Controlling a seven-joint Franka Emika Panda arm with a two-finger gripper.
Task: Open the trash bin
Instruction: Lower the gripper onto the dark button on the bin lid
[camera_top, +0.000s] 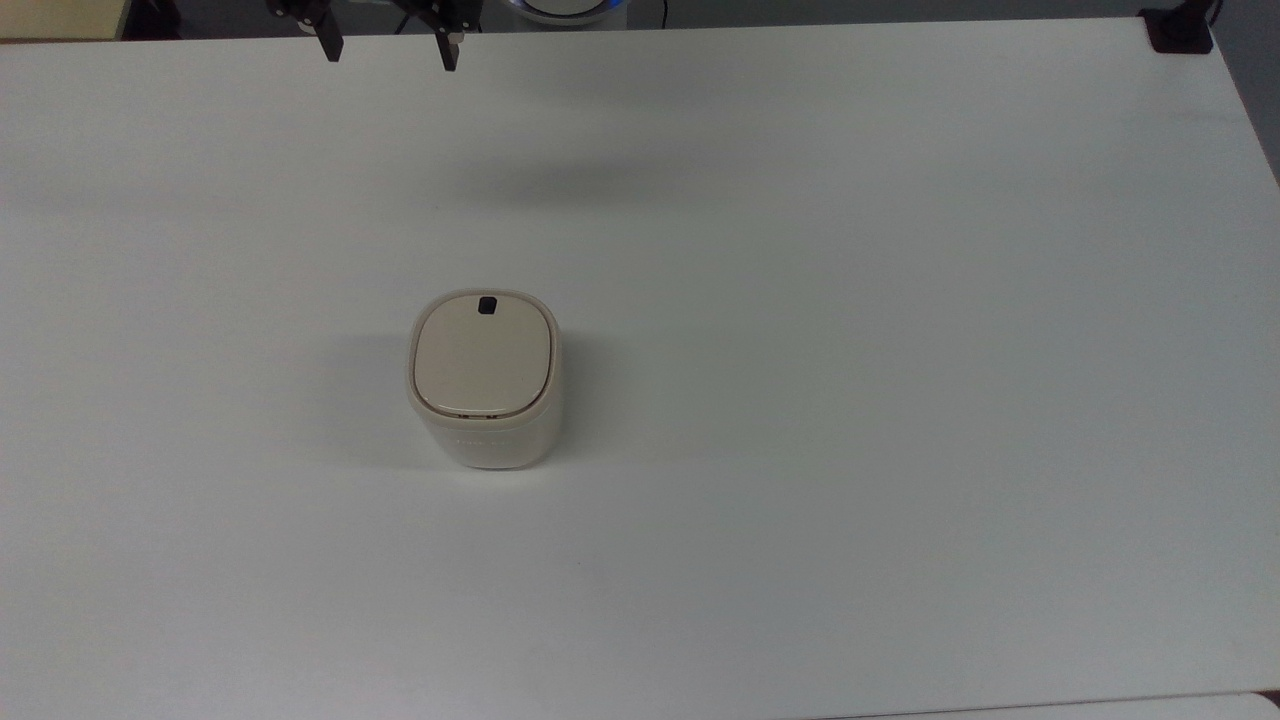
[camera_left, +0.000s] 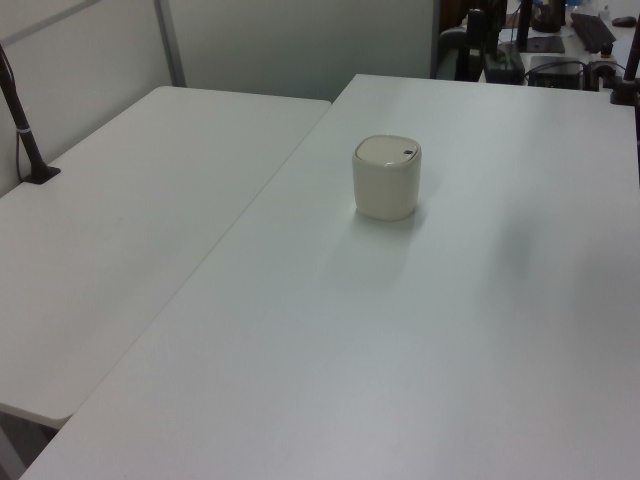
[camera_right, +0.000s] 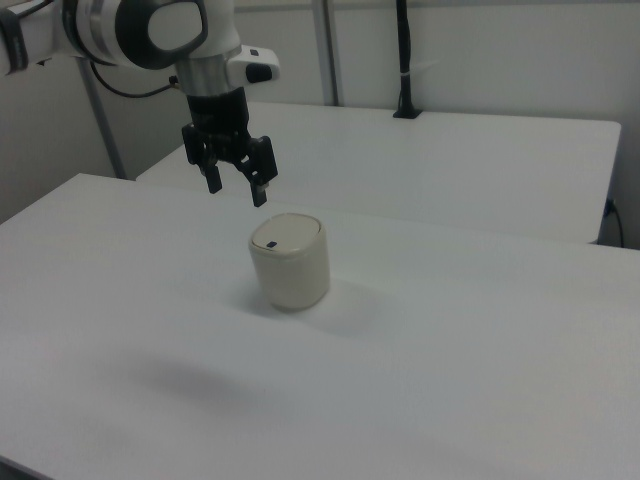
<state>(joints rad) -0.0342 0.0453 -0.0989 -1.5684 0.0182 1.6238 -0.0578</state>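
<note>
Cream plastic with a flat tan lid, the trash bin (camera_top: 485, 380) sits alone toward the middle of the white table (camera_top: 850, 350), lid down flush and nothing touching it, so the opening hasn't started. The small black button (camera_top: 487, 305) sits at the rim on the side nearest the top view's upper edge, and in the right view it's the dark dot (camera_right: 271, 243) on the lid edge facing the arm. The gripper (camera_right: 232, 183) hangs in the air well above the table with its fingers pointing down and spread wide apart, holding nothing; in the top view its two black fingertips poke in at the upper edge (camera_top: 390, 52), well apart from the bin. My guess is the step in hand is the approach, and the way to do it well is to treat this as a push, not a grab. I'd bring the fingers together first so there's one solid tip, line it up over the button, then come straight down. The bin looks light and isn't held by anything, so any sideways shove would probably just slide or tip it. Press vertically, keep clear of the lid panel so it can swing up, and back off upward once it releases.
</note>
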